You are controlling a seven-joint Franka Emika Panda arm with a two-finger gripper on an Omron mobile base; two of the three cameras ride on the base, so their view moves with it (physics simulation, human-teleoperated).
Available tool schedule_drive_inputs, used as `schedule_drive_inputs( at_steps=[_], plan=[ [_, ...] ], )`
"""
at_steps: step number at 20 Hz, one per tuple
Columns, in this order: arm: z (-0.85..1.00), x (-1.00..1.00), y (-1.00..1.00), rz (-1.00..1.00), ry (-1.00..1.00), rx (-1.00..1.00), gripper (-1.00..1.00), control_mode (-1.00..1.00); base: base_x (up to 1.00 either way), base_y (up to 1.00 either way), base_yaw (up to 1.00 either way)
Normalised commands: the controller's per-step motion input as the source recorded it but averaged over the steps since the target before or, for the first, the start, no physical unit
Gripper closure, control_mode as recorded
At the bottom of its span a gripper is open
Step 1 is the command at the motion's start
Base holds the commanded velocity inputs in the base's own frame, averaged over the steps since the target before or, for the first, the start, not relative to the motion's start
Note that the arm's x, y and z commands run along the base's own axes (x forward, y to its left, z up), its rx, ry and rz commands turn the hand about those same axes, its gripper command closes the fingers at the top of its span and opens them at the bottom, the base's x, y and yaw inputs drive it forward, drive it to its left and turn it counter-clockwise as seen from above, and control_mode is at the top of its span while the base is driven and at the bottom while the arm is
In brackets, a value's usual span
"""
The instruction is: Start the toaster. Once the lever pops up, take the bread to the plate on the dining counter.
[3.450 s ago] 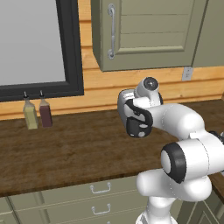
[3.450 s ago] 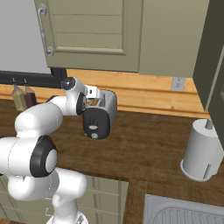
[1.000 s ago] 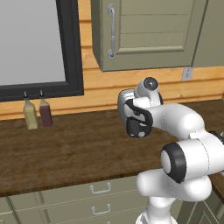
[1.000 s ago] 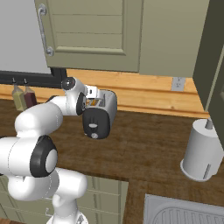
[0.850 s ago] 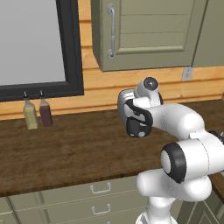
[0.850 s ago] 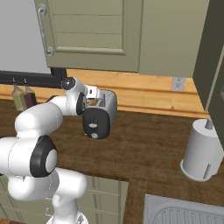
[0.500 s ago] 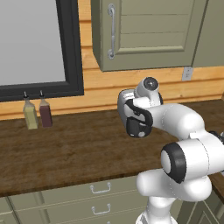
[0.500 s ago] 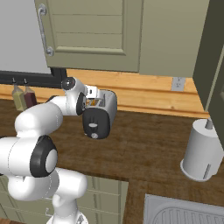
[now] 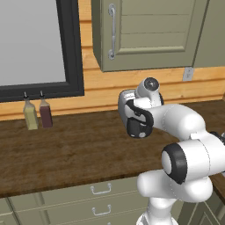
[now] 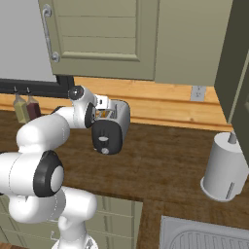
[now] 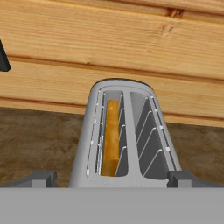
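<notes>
Toaster: the small rounded silver-grey two-slot toaster (image 10: 113, 125) stands on the dark brown wood-grain bench (image 10: 165, 165), far side, close to the light plank wall (image 10: 160, 108). Its black end panel with the lever and round knob (image 10: 105, 137) faces the near edge.

Bread: the tan slice of toast with a golden crust (image 11: 111, 136) sits upright in the left slot as the hand view has it, top edge showing between the wire guides. The right slot beside it shows bare wires.

Pincer: the pincer (image 11: 111, 178) hangs over the toaster's near end, spread wide, one dark fingertip (image 11: 39, 178) off each side of the body, pinching nothing. From the left base view the hand (image 9: 137, 115) covers most of the toaster.

Arm: the white arm (image 10: 46, 129) reaches up from the near side and bends across to the toaster.

Left of scene: a yellowish bottle (image 9: 30, 114) and a dark red bottle (image 9: 44, 112) stand side by side at the wall, under a black-framed panel (image 9: 70, 52), well apart from the toaster.

Right of scene: a pale grey cylindrical roll on a holder (image 10: 224, 165) stands on the bench, well clear of the toaster; a grey ribbed sink tray (image 10: 204, 237) lies near it.

Above: olive-green cabinet doors (image 10: 107, 34) hang over the plank wall.
</notes>
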Motion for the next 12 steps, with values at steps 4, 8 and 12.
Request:
schedule_drive_inputs(
  at_steps=[4, 8, 12],
  plan=[
    [0.0, 0.0, 0.0, 0.0, 0.0, 0.0, -1.0, -1.0, 0.0, 0.0, 0.0],
    [0.0, 0.0, 0.0, 0.0, 0.0, 0.0, -1.0, -1.0, 0.0, 0.0, 0.0],
    [0.0, 0.0, 0.0, 0.0, 0.0, 0.0, -1.0, -1.0, 0.0, 0.0, 0.0]
  ],
)
